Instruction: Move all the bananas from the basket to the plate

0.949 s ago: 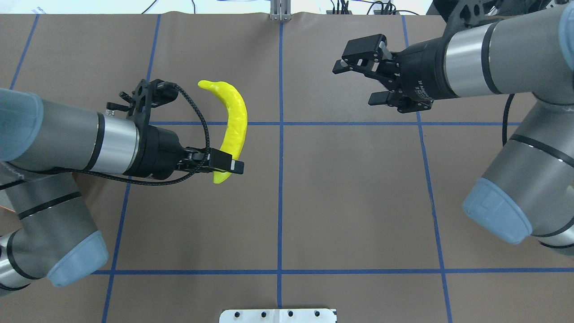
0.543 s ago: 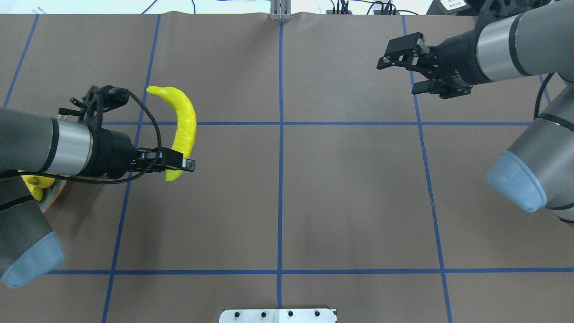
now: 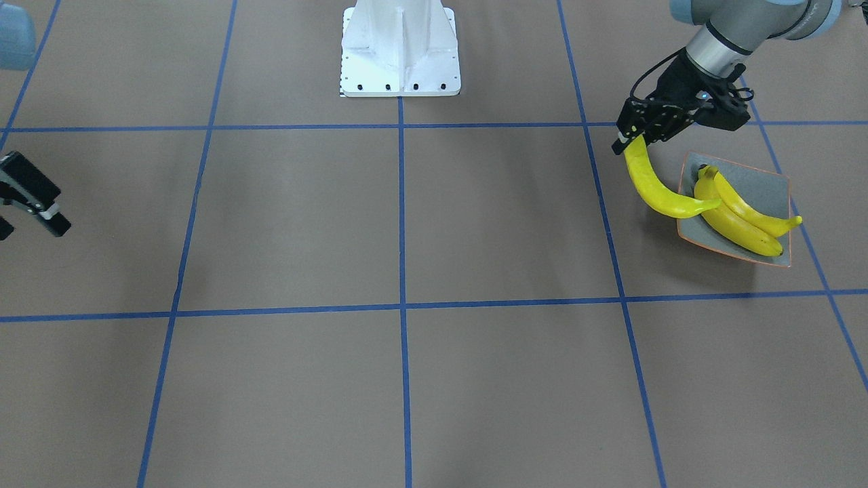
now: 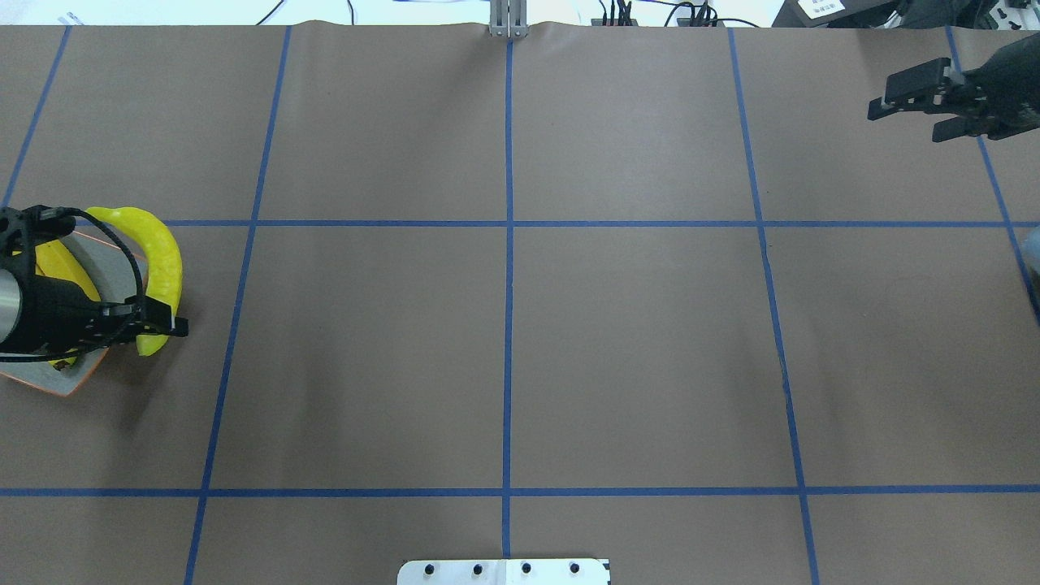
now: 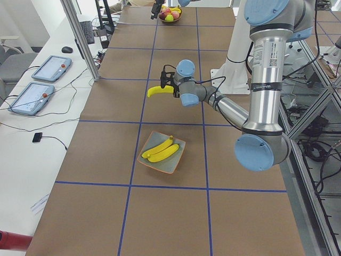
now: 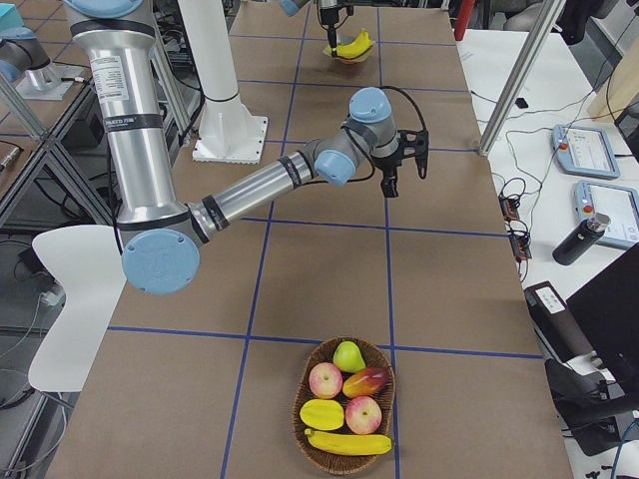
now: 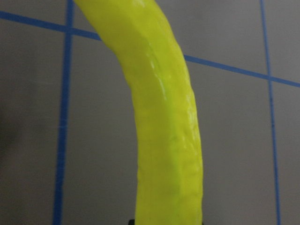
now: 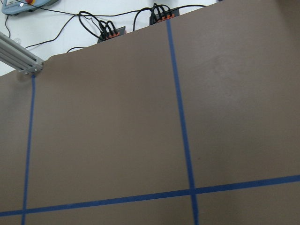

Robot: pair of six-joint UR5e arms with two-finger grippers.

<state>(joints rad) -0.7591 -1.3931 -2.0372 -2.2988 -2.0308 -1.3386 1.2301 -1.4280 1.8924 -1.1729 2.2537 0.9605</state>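
My left gripper (image 3: 625, 141) clamped on third banana (image 3: 651, 186) above the plate (image 3: 766, 190) rim at counter's left edge; two bananas (image 3: 736, 227) plated, one banana (image 6: 349, 442) waits in basket (image 6: 300, 419) at right edge; right gripper (image 4: 906, 120) spread, empty.

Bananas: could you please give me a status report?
Left gripper shut on bright yellow curved banana, airborne near square grey plate. Two bananas on plate. Right gripper open, empty. Nothing blocking.

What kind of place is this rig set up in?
Likely a robotics lab or data-collection cell: a paper-covered table gridded with blue tape, teach pendants on a side bench, and aluminium framing.
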